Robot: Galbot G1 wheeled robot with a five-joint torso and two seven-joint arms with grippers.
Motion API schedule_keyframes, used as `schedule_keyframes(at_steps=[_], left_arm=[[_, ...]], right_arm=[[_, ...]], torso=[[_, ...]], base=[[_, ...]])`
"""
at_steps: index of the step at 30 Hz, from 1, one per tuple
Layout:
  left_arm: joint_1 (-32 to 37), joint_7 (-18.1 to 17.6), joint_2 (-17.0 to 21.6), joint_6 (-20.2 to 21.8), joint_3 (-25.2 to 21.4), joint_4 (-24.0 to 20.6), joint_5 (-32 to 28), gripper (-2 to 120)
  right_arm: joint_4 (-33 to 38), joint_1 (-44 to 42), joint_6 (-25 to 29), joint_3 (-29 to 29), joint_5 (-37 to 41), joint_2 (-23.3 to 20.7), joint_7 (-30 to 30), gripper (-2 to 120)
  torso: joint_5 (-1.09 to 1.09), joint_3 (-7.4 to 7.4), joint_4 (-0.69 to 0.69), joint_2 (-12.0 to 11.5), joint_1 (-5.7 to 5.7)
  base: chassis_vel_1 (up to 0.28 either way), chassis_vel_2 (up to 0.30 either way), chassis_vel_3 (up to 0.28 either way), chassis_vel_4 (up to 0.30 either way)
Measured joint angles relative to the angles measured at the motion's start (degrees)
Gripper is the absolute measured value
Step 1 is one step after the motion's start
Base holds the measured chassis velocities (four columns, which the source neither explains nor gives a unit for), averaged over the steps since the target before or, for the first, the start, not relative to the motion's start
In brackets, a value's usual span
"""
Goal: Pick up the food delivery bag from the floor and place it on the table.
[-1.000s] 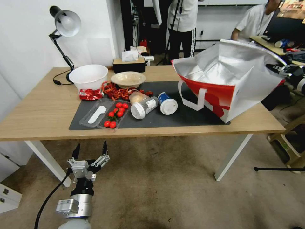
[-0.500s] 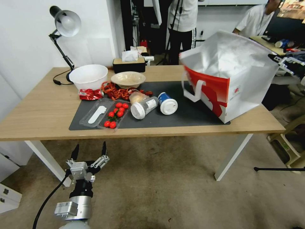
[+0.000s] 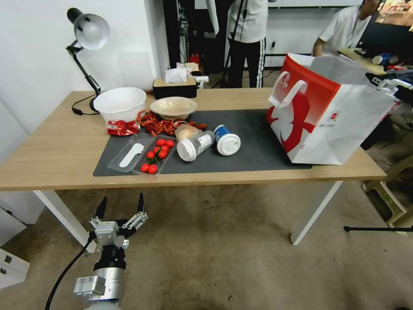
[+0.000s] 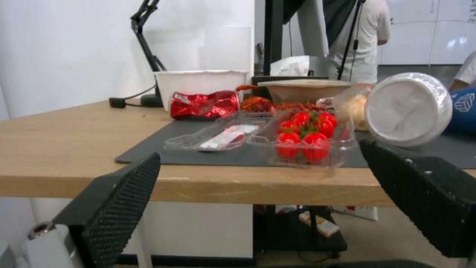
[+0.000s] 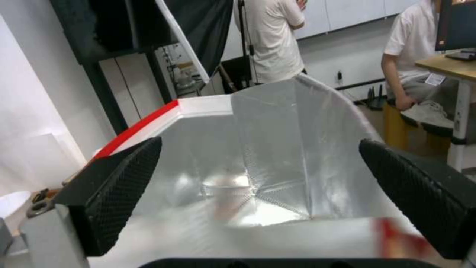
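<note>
While the food delivery bag (image 3: 325, 118) stands upright at the right end of the table (image 3: 56, 150), its base half on the dark grey mat (image 3: 254, 142), the right gripper (image 3: 393, 85) hangs just beside the bag's top rim with its jaws spread wide and nothing between them. Seen from that wrist, the black fingers (image 5: 114, 186) frame the bag's silver foil lining (image 5: 277, 149) directly ahead. The bag looks already set down and let go, so the placing seems done. The left gripper (image 3: 120, 206) waits low, below the table's front edge and above the concrete floor (image 3: 223, 249), its jaws also apart and empty. Straight ahead of it sit a clear tray of cherry tomatoes (image 4: 305, 132) and a tipped cup (image 4: 409, 108). Farther off stand a white bowl (image 3: 120, 103) and a desk lamp (image 3: 88, 32) against a white wall.
</note>
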Motion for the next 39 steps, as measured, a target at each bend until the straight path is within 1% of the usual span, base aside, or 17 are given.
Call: schedule_keyframes(at_steps=[12,24,26,28,31,32,35,36,39], left_arm=[[-0.17,-0.18,0.35,0.2,-0.21,-0.5,-0.55,100],[-0.07,-0.23,0.68,0.61,-0.62,-1.47,-1.48,100],[0.14,0.2,0.76,1.28,-0.72,-2.13,-1.92,100],[0.28,0.4,0.79,1.52,-0.74,-2.36,-2.05,100],[0.81,0.94,0.81,1.84,-0.76,-3.01,-2.37,100],[0.81,0.94,0.81,1.84,-0.76,-3.01,-2.37,100],[1.18,1.42,0.72,1.9,-0.76,-3.41,-2.5,100],[1.18,1.42,0.72,1.9,-0.76,-3.41,-2.5,100],[1.63,1.87,0.59,1.95,-0.68,-3.73,-2.62,100]], right_arm=[[0.73,-0.18,-0.24,0.03,0.19,0.77,-0.23,100],[4.25,-0.86,-0.63,0.52,-0.69,2.28,-0.47,100],[7.25,-1.61,-0.94,0.83,-0.64,3.75,-0.21,100],[8.02,-1.87,-1.04,0.91,-0.95,4.17,-0.12,100],[12.52,-3.79,-1.14,0.88,-4.56,7.31,0.34,100],[12.52,-3.79,-1.14,0.88,-4.56,7.31,0.34,100],[15.98,-5.43,-1.16,0.54,-7.35,9.97,0.91,100],[15.98,-5.43,-1.16,0.54,-7.35,9.97,0.91,100],[19.68,-8.44,-0.26,0.5,-11.84,12.9,1.62,100]], torso=[[0.0,0.0,0.0,0.0,0.0],[-0.01,0.0,0.01,0.0,0.0],[-0.01,0.0,0.0,0.0,0.0],[-0.01,0.0,0.01,0.0,0.0],[-0.01,0.0,0.0,0.0,0.0],[-0.01,0.0,0.0,0.0,0.0],[-0.01,0.0,0.0,0.0,0.0],[-0.01,0.0,0.0,0.0,0.0],[-0.01,0.0,0.0,0.0,0.0]], base=[[0.0,0.0,0.0,0.0],[0.0,0.0,0.0,0.0],[0.0,0.0,0.0,0.0],[0.0,0.0,0.0,0.0],[0.0,0.0,0.0,0.0],[0.0,0.0,0.0,0.0],[0.0,0.0,0.0,0.0],[0.0,0.0,0.0,0.0],[0.0,0.0,0.0,0.0]])
